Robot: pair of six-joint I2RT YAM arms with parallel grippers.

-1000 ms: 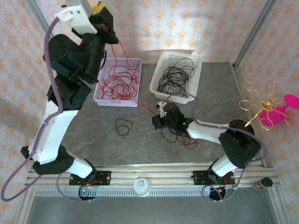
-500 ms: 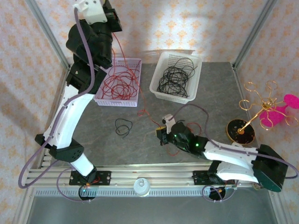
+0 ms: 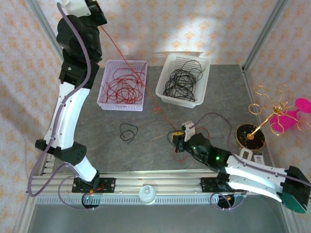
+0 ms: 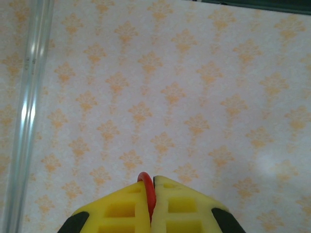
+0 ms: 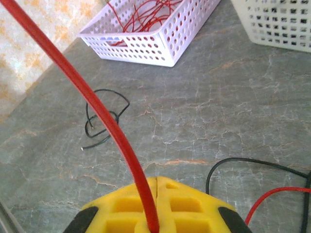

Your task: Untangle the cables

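One red cable [image 3: 163, 117] runs taut across the scene, from my left gripper [image 3: 97, 17] high at the back left down to my right gripper [image 3: 176, 137] low over the table near the front. In the left wrist view my left gripper [image 4: 151, 183] is shut on a loop of the red cable [image 4: 146, 180], facing the wallpaper. My right gripper [image 5: 156, 183] is shut on the same red cable [image 5: 97, 104]. A short black cable [image 3: 129, 132] lies curled on the table [image 3: 97, 141]. Beside my right fingers lie another black strand [image 5: 252, 164] and a red strand [image 5: 277, 191].
A lilac basket [image 3: 103, 92] at the back holds looped red wires, and a white basket [image 3: 164, 80] beside it holds black wires. A gold wire stand [image 3: 250, 136] with a pink piece stands at the right edge. Metal frame posts rise at the back corners.
My left arm has moved level at the back left, drawing the red cable out. My right gripper has pulled back toward the front right, so the cable is now taut.
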